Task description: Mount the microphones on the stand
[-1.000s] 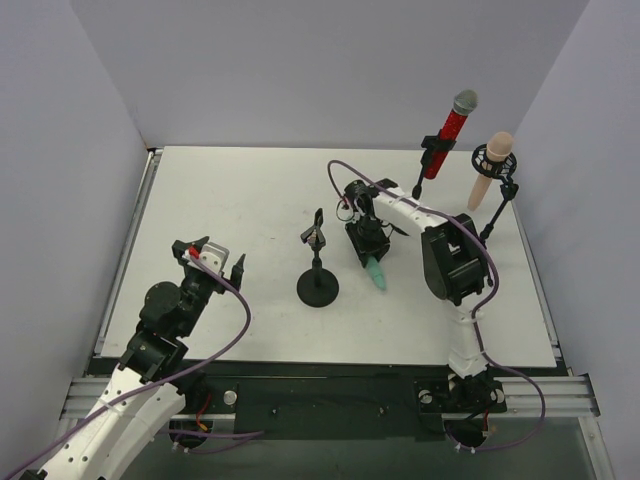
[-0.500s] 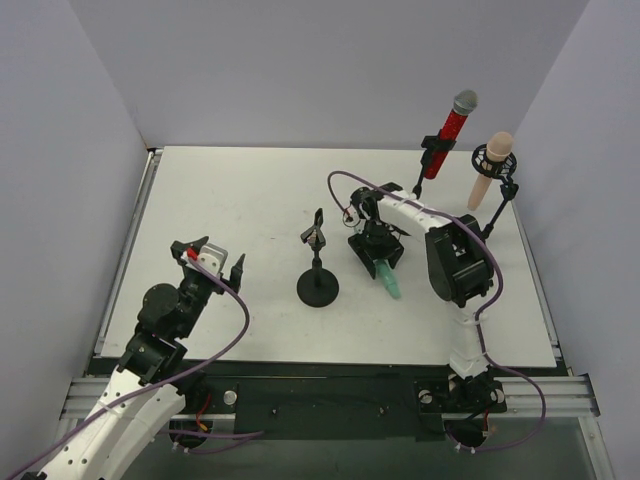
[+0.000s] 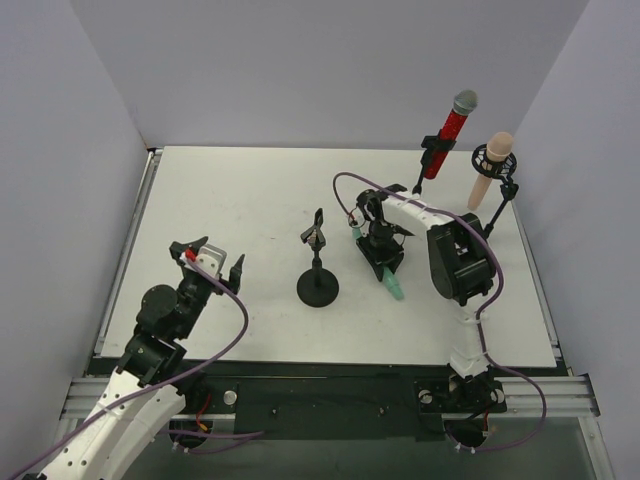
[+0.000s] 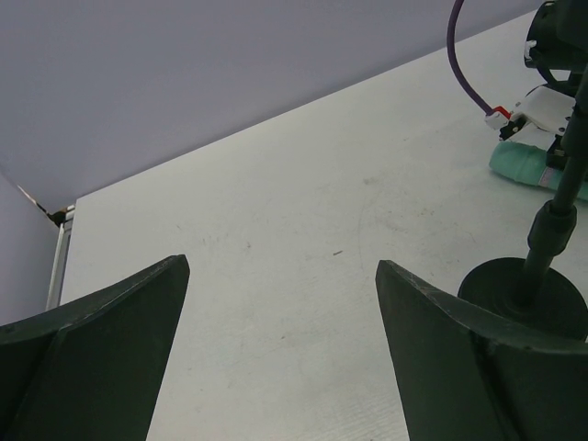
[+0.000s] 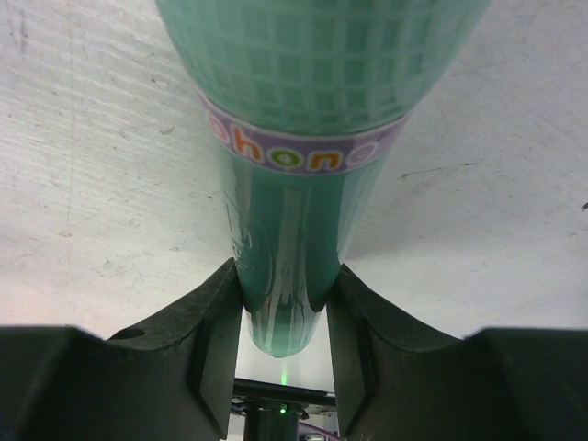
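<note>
- Fingers (image 5: 213, 344) of my right gripper (image 5: 285, 280) pinch the mint-green microphone (image 5: 303, 138) by its handle.
- Left gripper (image 4: 280, 294): I read it spread wide, empty, near the stand (image 4: 528, 289).

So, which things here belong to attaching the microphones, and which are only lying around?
For the job:
- glittery red microphone with silver mesh head
- peach-pink microphone
- mint-green microphone, held by the fingers of the right gripper
- empty black stand with round base

Not part of it:
- purple cable
- white tabletop
</note>
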You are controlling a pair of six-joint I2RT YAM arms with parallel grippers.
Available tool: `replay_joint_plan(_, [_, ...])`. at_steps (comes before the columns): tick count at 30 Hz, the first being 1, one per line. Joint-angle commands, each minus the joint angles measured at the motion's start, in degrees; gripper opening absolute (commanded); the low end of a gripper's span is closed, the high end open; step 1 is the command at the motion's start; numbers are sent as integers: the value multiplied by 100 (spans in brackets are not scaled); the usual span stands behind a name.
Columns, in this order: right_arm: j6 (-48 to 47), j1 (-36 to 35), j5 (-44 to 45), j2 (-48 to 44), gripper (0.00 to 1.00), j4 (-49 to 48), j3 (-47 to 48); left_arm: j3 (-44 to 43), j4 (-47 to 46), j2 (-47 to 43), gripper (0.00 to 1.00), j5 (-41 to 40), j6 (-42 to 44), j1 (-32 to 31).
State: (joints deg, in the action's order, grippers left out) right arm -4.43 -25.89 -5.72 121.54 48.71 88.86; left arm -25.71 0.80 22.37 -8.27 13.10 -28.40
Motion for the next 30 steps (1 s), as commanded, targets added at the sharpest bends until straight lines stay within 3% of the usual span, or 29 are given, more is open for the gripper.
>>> replay_joint_plan(1, [-190, 58, -315, -541, 0, 288, -114, -4, -132, -145, 95, 168, -141, 10])
replay_joint_plan(8, [-708, 181, -1071, -1877, 0, 323, -123, -170, -493, -40, 97, 1099, -1272, 80])
replay_joint_plan(13, [-946, 277, -1221, -2617, 0, 315, -27, -399, -1098, 425, 97, 1897, -2538, 81])
replay_joint_plan(19, [-1402, 619, -1923, -3390, 0, 288, 430, -1101, -1328, 1076, 93, 2935, -3383, 63])
replay_joint_plan(22, [-1754, 682, -2468, -3828, 0, 97, 492, -1409, -1345, 1401, 91, 3218, -3490, -68])
replay_joint_plan(26, [-1720, 673, -2847, -4024, 0, -107, 553, -1489, -1039, 1568, 91, 2727, -3016, -473])
replay_joint_plan(29, [-1641, 664, -3286, -3910, 0, -98, 571, -1114, -897, 1709, 89, 2533, -2315, -762])
replay_joint_plan(30, [-1527, 673, -3365, -3875, 0, -124, 545, -868, -1263, 1735, 88, 2532, -2130, -807])
